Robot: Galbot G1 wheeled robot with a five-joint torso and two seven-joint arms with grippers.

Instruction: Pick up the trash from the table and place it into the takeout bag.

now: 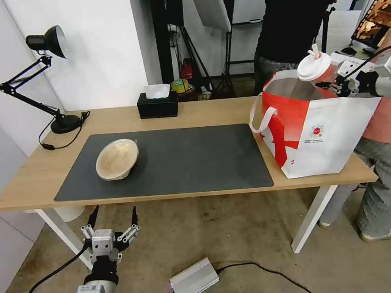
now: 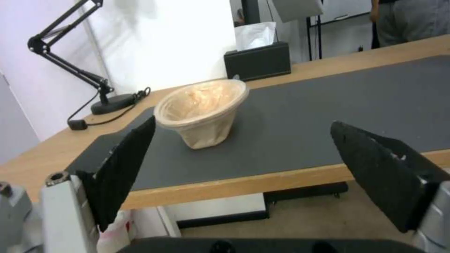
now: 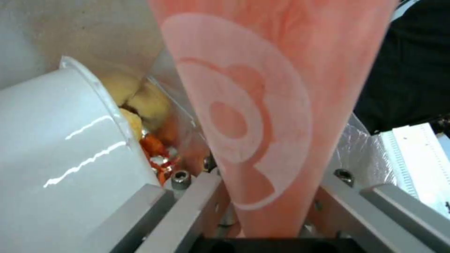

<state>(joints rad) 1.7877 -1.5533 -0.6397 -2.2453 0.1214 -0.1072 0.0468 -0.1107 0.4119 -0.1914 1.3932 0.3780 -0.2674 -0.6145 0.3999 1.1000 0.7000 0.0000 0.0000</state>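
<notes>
From the head camera we see our right gripper (image 1: pixel 336 85) clenched on the red drink cup (image 1: pixel 317 68), holding it upright over the open mouth of the takeout bag (image 1: pixel 315 129), which stands at the table's (image 1: pixel 33 174) right end; we judge it is poised there so the cup can drop straight in. The beige pulp bowl (image 1: pixel 116 159) lies tilted on the left part of the dark mat (image 1: pixel 183 161). Our left gripper (image 1: pixel 113 224) is held level in front of the table's near edge, fingers spread and holding nothing. A black tissue box (image 1: pixel 157 105) and a desk lamp (image 1: pixel 48 77) sit along the far side, and the floor is bare concrete.

The left wrist view looks across the near edge at the pulp bowl (image 2: pixel 201 112), between the released fingers (image 2: pixel 126 165).

The right wrist view shows the cup (image 3: pixel 262 116) between the jaws, and beside it, inside the bag, the white bowl (image 3: pixel 61 147) with red scraps.
</notes>
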